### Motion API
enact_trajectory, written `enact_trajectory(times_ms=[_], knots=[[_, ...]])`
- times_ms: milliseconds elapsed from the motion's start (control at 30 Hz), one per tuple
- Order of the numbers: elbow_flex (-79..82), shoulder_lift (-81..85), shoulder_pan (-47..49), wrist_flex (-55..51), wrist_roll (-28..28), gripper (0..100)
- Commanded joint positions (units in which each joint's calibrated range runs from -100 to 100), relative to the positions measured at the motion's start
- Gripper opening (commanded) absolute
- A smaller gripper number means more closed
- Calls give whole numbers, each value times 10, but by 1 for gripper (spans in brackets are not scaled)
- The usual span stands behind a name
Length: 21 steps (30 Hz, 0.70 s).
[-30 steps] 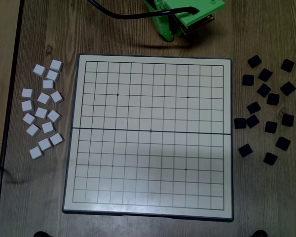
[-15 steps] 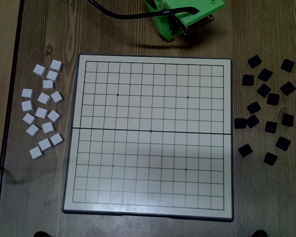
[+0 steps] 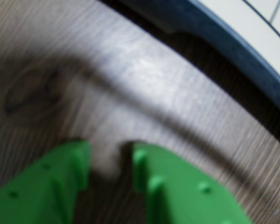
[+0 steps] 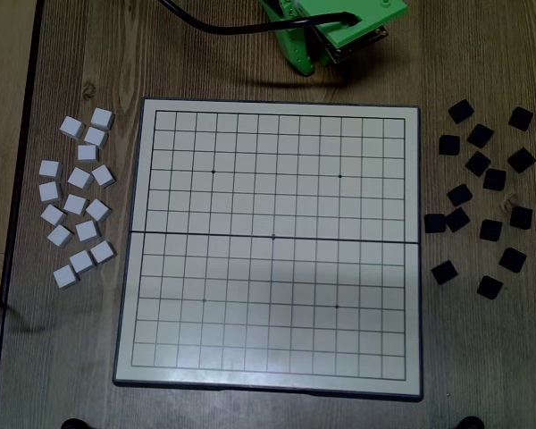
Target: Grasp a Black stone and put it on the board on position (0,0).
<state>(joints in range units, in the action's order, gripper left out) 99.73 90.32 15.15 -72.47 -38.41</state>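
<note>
The green pincer hangs just over the brown wooden counter. In the wrist view its two green fingers are a little bit apart, with only bare wood showing in the gap. It holds nothing. A dark knot in the wood sits off to the left in that view, and the dark rim of the board curves across the top right corner.

From above, the green arm sits at the top edge, just past the top side of the board. A black cable runs from it to the left.

The board lies flat in the middle of the counter. Its cream squares have no blocks on them.

The black stones lie scattered on the wood to the right of the board, all off it. One of them is very close to the board's right rim. The white blocks lie in a bunch on the left side.
</note>
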Motion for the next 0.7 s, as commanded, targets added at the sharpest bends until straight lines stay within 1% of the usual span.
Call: enact_trajectory(times_ms=[0, 200, 367, 500, 667], knots=[[3, -11, -3, -23, 3, 7], [3, -12, 1, -22, 0, 6], [-17, -18, 13, -28, -18, 6], [-119, -86, 31, -42, -14, 6], [-329, -227, 37, -112, -20, 6]])
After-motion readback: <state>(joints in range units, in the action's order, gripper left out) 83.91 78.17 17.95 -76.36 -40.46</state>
